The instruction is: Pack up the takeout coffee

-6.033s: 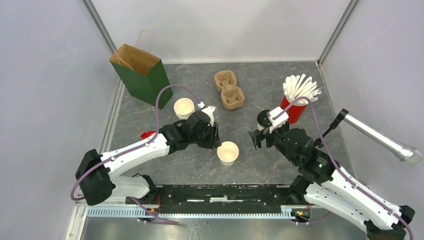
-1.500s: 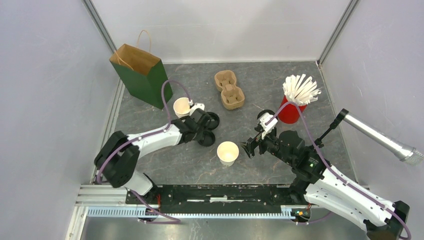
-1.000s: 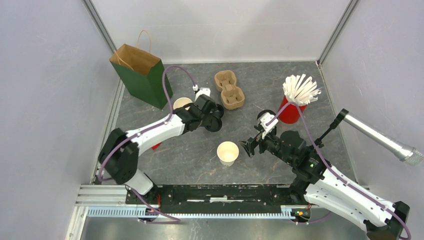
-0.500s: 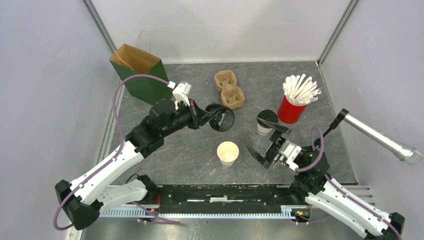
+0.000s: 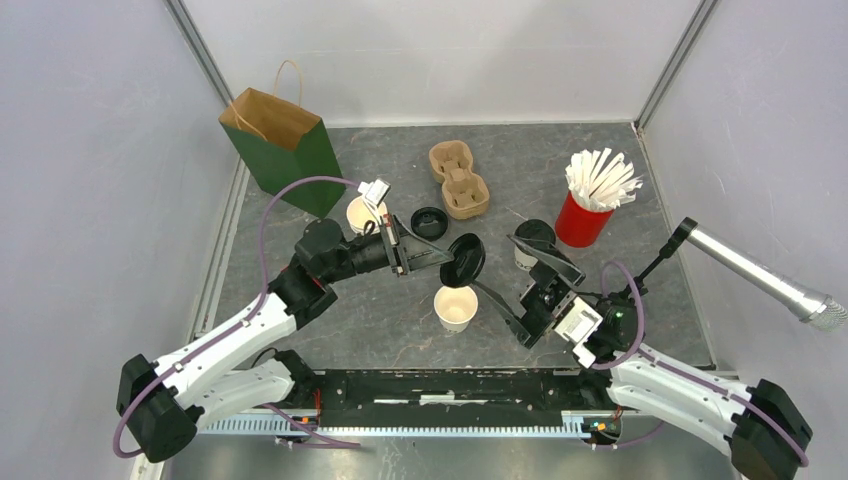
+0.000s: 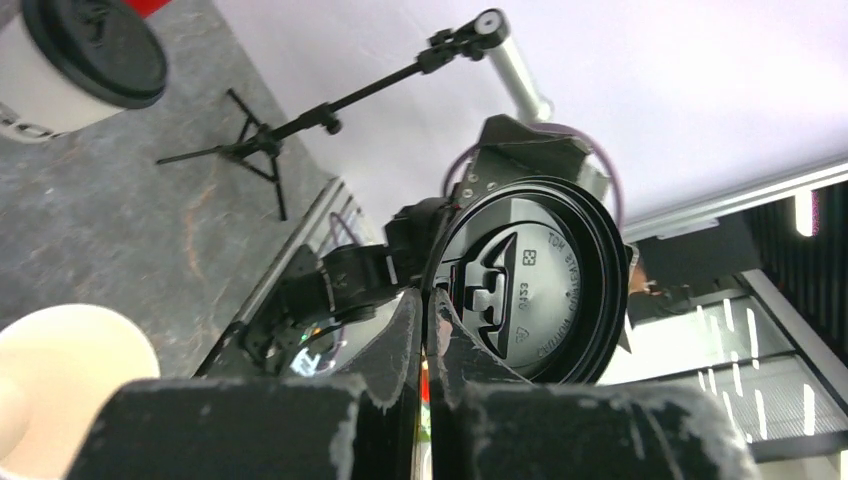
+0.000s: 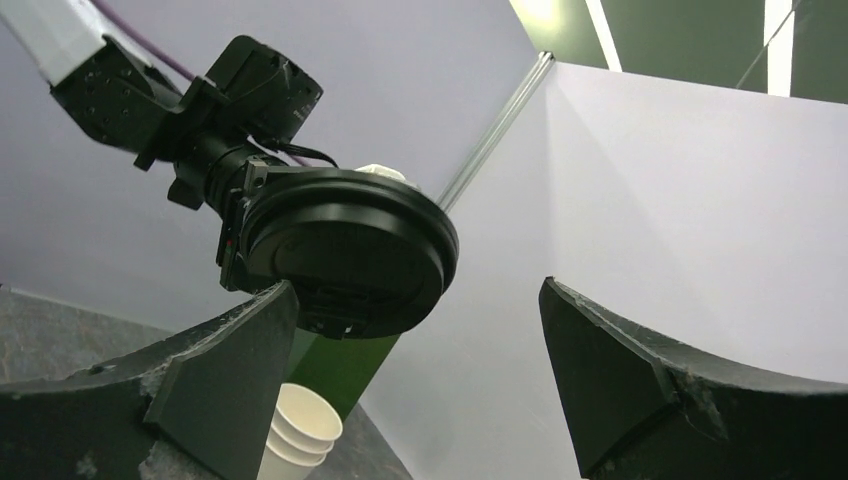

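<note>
1. Top external view: your left gripper (image 5: 447, 258) is clamped on the rim of a loose black lid (image 5: 467, 258), which it holds on edge above the table (image 5: 380, 320), just beyond an open white cup (image 5: 455, 307). Your right gripper (image 5: 495, 265) is spread wide and holds nothing. The takeout coffee (image 5: 532, 233) stands upright and lidded near the red cup of straws (image 5: 583, 222). The right gripper's far finger crosses in front of it, and whether they touch cannot be told.
2. Left wrist view: the fingers (image 6: 400, 335) are pressed together on the black lid (image 6: 535, 280). The takeout coffee (image 6: 75, 60) stands on the table at top left, well apart from them.
3. Right wrist view: your fingers (image 7: 210, 385) stand far apart with nothing between them. The black lid (image 7: 350, 245) hangs beyond them, above a stack of plain cups (image 7: 300, 425).
</note>
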Motion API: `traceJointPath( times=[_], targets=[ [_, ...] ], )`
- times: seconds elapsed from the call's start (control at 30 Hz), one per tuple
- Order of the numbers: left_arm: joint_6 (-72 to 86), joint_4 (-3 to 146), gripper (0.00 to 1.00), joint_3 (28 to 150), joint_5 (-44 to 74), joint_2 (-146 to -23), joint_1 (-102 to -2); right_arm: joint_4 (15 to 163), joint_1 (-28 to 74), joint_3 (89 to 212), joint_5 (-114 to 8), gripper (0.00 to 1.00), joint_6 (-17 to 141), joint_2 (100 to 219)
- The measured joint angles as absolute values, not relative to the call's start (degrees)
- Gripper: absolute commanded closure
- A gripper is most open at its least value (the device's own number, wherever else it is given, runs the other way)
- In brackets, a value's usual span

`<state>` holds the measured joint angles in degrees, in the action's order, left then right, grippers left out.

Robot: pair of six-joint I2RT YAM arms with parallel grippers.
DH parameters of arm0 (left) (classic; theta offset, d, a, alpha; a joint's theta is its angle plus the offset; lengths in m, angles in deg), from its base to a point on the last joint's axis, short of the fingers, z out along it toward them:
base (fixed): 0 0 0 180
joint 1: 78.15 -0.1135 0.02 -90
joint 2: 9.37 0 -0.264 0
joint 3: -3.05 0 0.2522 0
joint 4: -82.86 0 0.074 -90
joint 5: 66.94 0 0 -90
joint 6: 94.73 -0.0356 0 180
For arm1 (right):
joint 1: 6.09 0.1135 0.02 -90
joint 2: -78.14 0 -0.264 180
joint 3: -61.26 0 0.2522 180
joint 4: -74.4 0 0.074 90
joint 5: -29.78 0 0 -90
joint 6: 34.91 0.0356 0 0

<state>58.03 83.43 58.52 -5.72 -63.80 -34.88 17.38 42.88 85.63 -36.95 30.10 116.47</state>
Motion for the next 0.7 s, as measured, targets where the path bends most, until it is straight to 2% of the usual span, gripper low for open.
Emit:
traceJointPath(
  times=[0.23,0.7],
  targets=[
    [63.63,91.97,0.98,57.08,-5.98,-63.85,-34.88,8.16,42.88,85.59,-35.83,0.02,32.61,120.79],
    [65.79,95.76,0.98,55.73,-5.54,-65.24,-34.49,8.88,43.78,88.47,-36.93,0.02,33.86,126.72]
  ],
)
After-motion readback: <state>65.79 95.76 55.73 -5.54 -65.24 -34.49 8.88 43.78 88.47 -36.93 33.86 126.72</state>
